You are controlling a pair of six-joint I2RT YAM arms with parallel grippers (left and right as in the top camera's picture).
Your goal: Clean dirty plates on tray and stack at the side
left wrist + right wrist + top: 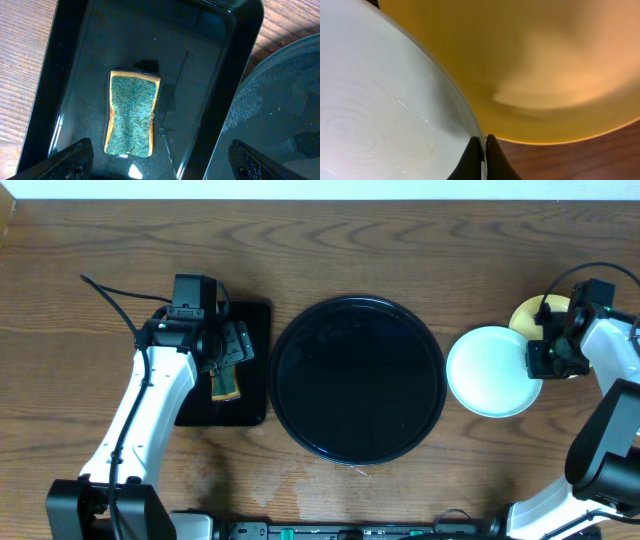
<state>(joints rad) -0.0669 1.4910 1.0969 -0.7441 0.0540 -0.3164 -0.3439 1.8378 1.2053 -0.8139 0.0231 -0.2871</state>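
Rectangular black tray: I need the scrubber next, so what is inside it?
A sponge, green scouring face up, lies flat inside the rectangular tray. Its underside and the floor beneath it are covered.

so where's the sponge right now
In the overhead view the sponge lies on the left side, in the small rectangular tray just left of the round tray, under the open left gripper.

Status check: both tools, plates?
Left tool open over sponge. Right tool shut on mint plate rim, right of round tray. Yellow plate crowds it.
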